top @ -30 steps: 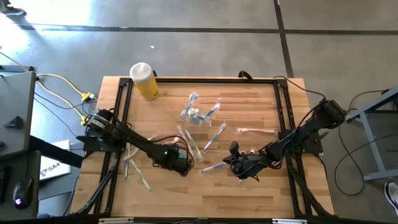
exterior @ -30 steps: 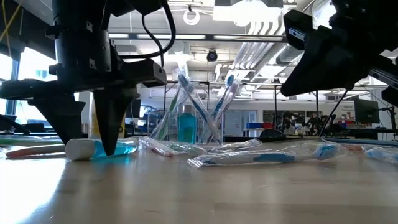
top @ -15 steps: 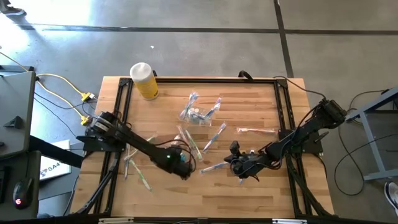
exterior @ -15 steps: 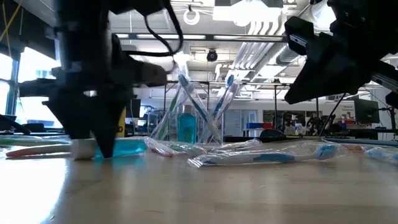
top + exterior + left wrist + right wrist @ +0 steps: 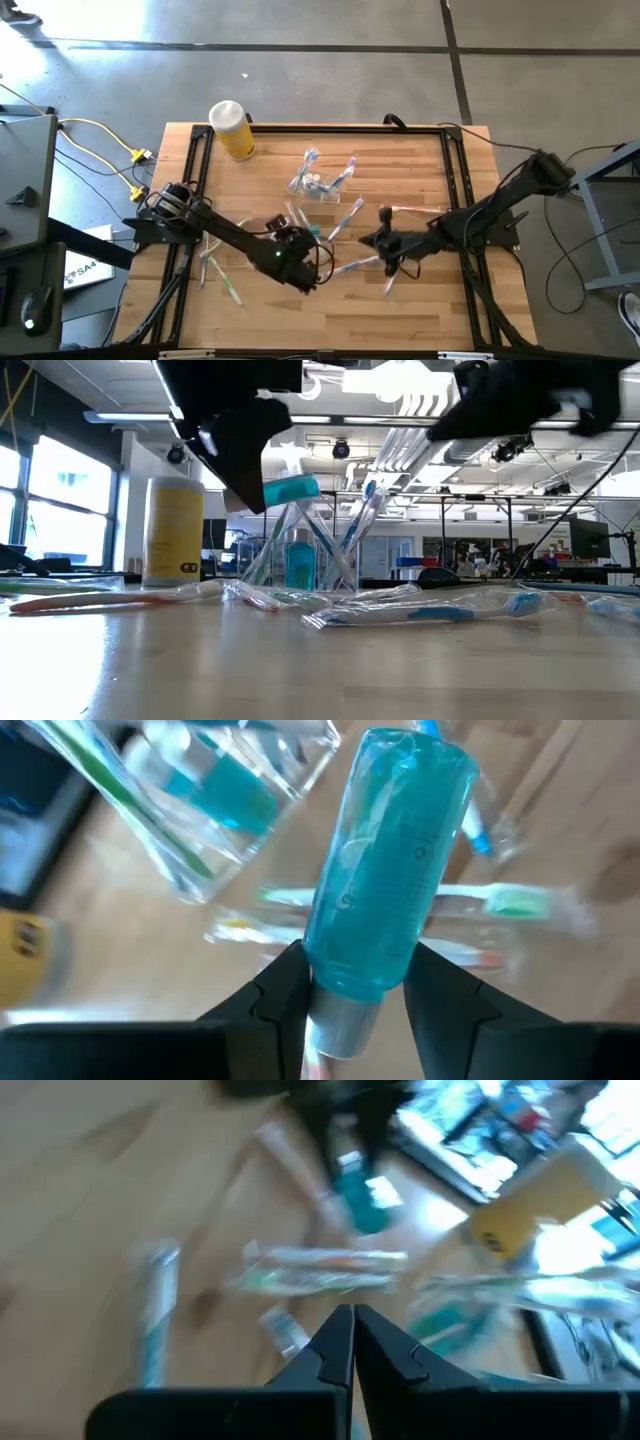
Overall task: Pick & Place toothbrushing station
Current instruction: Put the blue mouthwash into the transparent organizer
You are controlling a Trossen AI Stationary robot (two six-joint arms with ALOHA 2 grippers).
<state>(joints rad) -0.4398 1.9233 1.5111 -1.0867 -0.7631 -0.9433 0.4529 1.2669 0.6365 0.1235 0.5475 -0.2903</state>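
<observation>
Carrying the Blue Tube Toward the Holder Cup

Left end effector (image 5: 350, 995) pinches a translucent blue tube (image 5: 390, 860) near its silver cap end, one finger on each side. The tube's long axis runs forward out of the grip, away from the wrist. In the low view the tube (image 5: 290, 490) hangs clear of the worktop (image 5: 400, 310), tilted, with its far end toward the holder cup.

The clear holder cup (image 5: 320, 185) stands toward the back middle of the worktop, beyond the left end effector (image 5: 300, 262) and slightly to its right. The left wrist view shows the cup ahead of the tube and off to one side of its tip.

Contents of the cup: several toothbrushes standing at a slant, and a blue item at the bottom (image 5: 298, 565).

Loose wrapped toothbrushes (image 5: 420, 610) lie flat on the worktop between the arms and the cup.

Right end effector (image 5: 352, 1342) hovers over the worktop right of centre, fingers pressed together and empty. The right arm is judged the one to complete placement.
</observation>
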